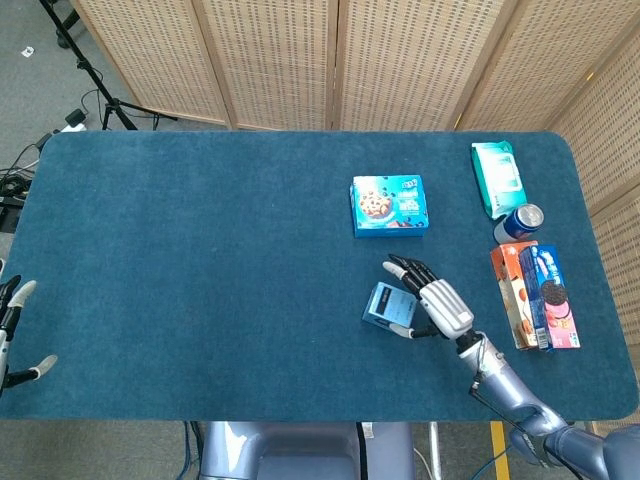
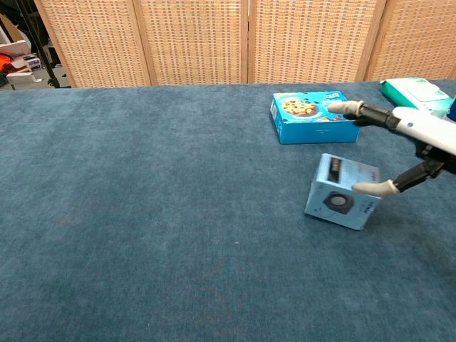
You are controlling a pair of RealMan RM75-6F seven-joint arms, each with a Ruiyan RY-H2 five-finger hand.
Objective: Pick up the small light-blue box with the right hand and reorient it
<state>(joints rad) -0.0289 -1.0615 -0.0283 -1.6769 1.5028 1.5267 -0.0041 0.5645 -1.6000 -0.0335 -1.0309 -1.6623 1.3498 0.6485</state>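
The small light-blue box (image 1: 388, 304) sits on the blue table (image 1: 200, 250), right of centre and toward the lower part of the head view, its lower edges down on the cloth in the chest view. My right hand (image 1: 432, 300) lies just to the right of it with the fingers (image 2: 347, 108) spread wide apart. In the chest view my thumb tip (image 2: 370, 188) reaches to the box's near right edge (touching or only just beside it, I cannot tell), while the other fingers stretch out above and behind the box without closing on it. Nothing is clamped in that hand.

My left hand (image 1: 15, 330) shows only at the lower left edge of the head view, fingertips apart, holding nothing.

Above the box, in the upper middle of the head view, lies a blue cookie box (image 1: 389, 205). Along the right edge are a teal wipes pack (image 1: 496, 177), a blue can (image 1: 518, 222) and two snack packs (image 1: 536, 297) side by side.
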